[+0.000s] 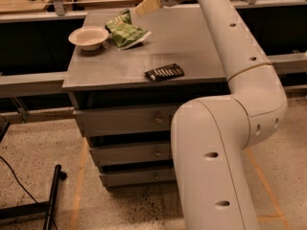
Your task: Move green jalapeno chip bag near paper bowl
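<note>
The green jalapeno chip bag (126, 31) lies crumpled on the grey cabinet top (192, 47), at the back left. The paper bowl (88, 36) stands just left of it, almost touching. My gripper (140, 10) hangs just above and to the right of the bag's far corner, at the top of the view. Its tan fingers (148, 5) are open and hold nothing. The bag rests free on the top.
A flat black packet (164, 72) lies near the front edge of the cabinet top. My white arm (230, 128) fills the right side of the view. Drawers (129, 121) face front below. A black stand leg (50, 195) lies on the floor at the left.
</note>
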### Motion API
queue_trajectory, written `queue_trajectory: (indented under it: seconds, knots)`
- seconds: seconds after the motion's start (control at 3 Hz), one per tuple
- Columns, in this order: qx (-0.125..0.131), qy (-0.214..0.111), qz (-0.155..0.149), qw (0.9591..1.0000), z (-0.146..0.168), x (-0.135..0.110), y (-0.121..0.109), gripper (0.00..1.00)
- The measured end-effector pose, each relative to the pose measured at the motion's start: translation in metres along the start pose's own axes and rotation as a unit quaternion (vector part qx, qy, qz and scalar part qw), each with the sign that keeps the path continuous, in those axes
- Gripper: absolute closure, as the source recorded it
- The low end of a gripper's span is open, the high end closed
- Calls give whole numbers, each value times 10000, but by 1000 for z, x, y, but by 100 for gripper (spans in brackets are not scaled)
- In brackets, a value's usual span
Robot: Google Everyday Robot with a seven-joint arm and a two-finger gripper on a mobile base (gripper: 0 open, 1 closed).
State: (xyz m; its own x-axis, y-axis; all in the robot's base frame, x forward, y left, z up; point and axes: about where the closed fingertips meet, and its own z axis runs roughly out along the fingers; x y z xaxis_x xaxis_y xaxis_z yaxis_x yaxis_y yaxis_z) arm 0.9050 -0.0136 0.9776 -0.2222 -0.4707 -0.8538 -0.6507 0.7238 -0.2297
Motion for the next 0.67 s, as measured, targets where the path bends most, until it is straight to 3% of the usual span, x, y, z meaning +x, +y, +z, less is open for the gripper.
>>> queue_trajectory:
  seconds: [0.33, 0.67]
  knots:
    - [670, -282, -101, 9973, -37, -25, -39, 0]
    - [706, -341, -125, 9968, -35, -28, -39, 0]
